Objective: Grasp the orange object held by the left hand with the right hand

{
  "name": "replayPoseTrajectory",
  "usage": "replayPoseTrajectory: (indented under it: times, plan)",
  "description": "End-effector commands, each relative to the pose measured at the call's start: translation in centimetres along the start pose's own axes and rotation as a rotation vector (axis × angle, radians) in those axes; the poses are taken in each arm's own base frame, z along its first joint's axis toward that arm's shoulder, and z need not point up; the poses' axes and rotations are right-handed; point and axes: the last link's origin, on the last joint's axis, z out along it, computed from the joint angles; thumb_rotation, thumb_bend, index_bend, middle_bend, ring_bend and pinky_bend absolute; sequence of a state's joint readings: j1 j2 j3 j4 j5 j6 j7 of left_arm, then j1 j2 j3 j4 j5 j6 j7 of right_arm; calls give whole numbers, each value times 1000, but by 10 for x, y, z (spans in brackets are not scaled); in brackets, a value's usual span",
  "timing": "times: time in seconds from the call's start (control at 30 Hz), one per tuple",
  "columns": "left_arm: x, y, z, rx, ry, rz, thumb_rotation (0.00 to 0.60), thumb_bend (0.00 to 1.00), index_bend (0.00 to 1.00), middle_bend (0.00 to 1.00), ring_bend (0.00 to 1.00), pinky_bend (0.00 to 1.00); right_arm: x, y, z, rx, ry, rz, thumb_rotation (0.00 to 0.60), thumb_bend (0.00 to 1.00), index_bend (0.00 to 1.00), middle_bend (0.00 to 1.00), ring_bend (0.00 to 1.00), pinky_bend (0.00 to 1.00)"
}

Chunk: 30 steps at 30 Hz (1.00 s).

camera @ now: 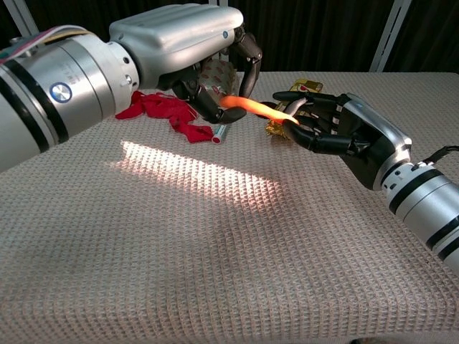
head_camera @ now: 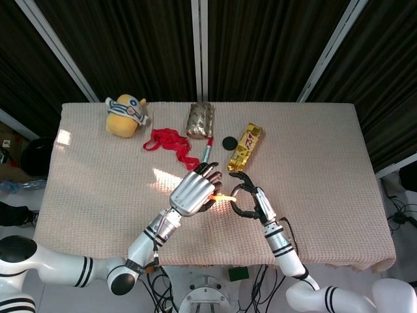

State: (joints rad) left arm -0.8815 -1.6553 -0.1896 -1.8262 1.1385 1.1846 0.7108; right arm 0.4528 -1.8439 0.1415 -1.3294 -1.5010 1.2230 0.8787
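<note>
Above table (head_camera: pixel 326 163) front-centre: left hand (head_camera: pixel 193 190) grips orange object (camera: pixel 251 108) at its near end, stick pointing toward 3 o'clock. Right hand (camera: pixel 343 130) at 3 o'clock of it, fingers (camera: pixel 295 95) curled loosely round the free tip; firm hold or only touching, cannot tell. Gold wrapper (head_camera: pixel 244 147) at 12 o'clock behind.
</note>
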Motion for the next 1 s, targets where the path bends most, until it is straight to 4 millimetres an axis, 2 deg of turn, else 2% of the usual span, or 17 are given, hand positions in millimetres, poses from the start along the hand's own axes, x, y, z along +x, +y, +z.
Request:
replayPoseTrajectory:
  times: [0.03,0.37,0.77,1.0]
  plan:
    - [0,0,0,-1,2,-3,575,300,577,324,146,223,4,-6,-2,11,3,-38,600,398,573,133,0,0]
    - [5,-7,-6,2,18,-21,579,299,579,324,146,223,21,-9,-10,10,16,-116,600,434,581,133,0,0]
    - [15,-38,-29,47,40,-25,580,299,580,324,146,223,62,-20,-27,18,89,-154,600,440,593,134,0,0]
    - [17,-44,-35,61,43,-16,582,299,580,324,146,222,68,-18,-34,14,101,-151,600,440,593,134,0,0]
